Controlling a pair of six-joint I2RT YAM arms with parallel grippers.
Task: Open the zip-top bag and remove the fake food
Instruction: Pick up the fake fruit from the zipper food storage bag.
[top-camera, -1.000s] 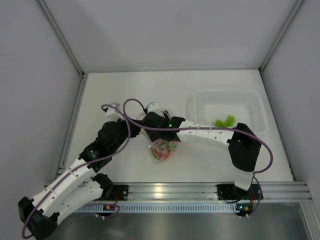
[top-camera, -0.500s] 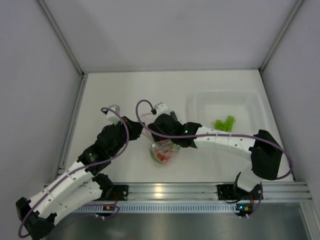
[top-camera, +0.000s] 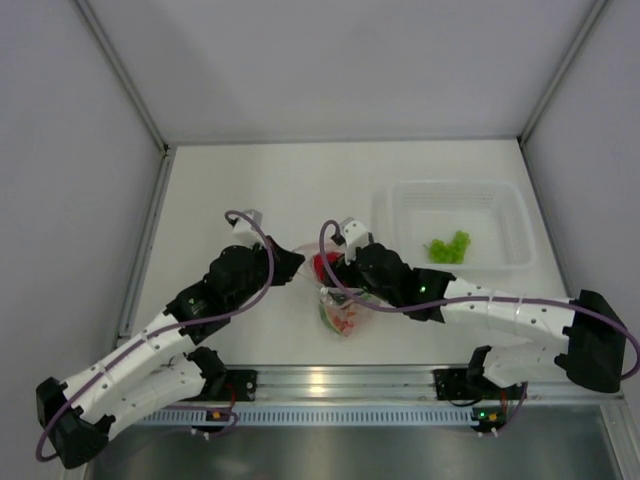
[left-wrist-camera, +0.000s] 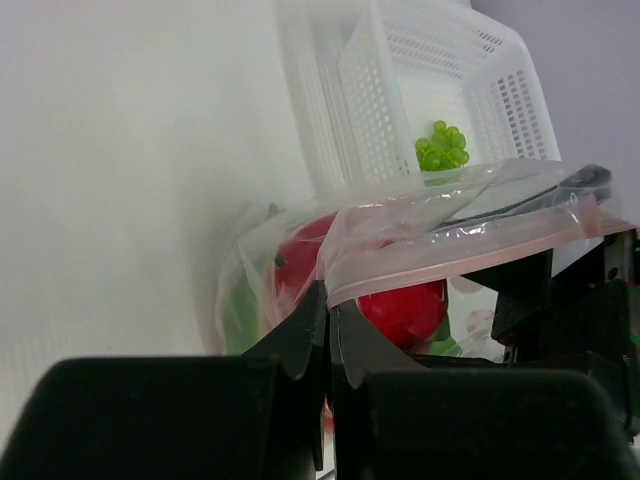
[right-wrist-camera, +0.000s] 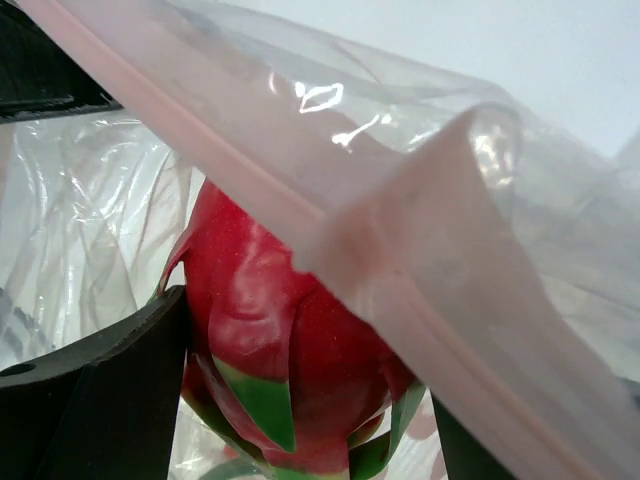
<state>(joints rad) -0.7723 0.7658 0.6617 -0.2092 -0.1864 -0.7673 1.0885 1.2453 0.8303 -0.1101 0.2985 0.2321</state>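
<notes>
On the table (top-camera: 260, 190), just left of the tub (top-camera: 450, 187), the bag (top-camera: 345, 315) is stretched between both arms. The left gripper (left-wrist-camera: 325, 300) is clenched on the bag's lip. The right gripper (top-camera: 340, 268) reaches inside, jaws spread wide and seemingly grasping the dragon fruit (right-wrist-camera: 270, 330). To do this well, hold the lip pinned and draw the fruit out slowly along the mouth, since the zip strip (left-wrist-camera: 470, 262) drapes over it and may snag. Bare table lies left of the tub, beyond the bag, giving room to swing. A green bunch (top-camera: 448, 245) lies inside the tub.
</notes>
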